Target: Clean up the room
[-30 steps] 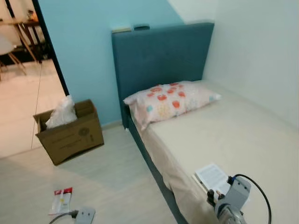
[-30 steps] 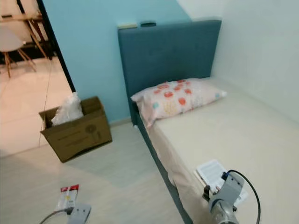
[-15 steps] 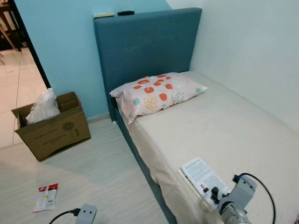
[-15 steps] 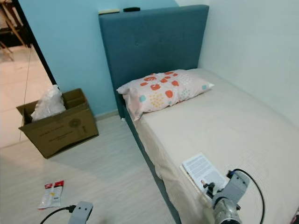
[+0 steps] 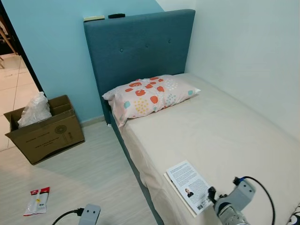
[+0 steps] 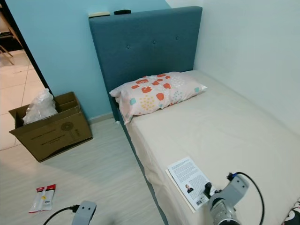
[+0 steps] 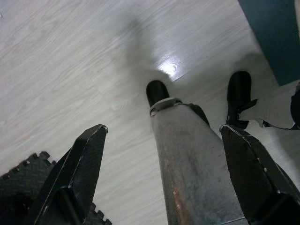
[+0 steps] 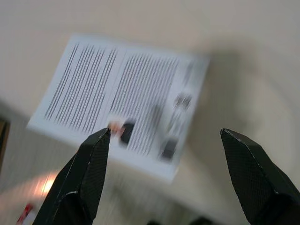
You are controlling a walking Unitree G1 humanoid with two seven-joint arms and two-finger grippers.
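One book (image 5: 189,186) on bed (image 5: 225,126) edge, now nearer in head view: robot approached. Right end effector (image 8: 164,178) spread wide above it, pre-grasp; left end effector (image 7: 164,178) released, idle

Blurred in the right wrist view: booklet (image 8: 126,101), print unreadable. Cut off at the frame's lower edge: right arm (image 5: 234,208) and left arm (image 5: 89,215). Too small to identify: two flat items atop the headboard (image 5: 140,47).

Blue headboard (image 5: 140,49), floral pillow (image 5: 147,96)
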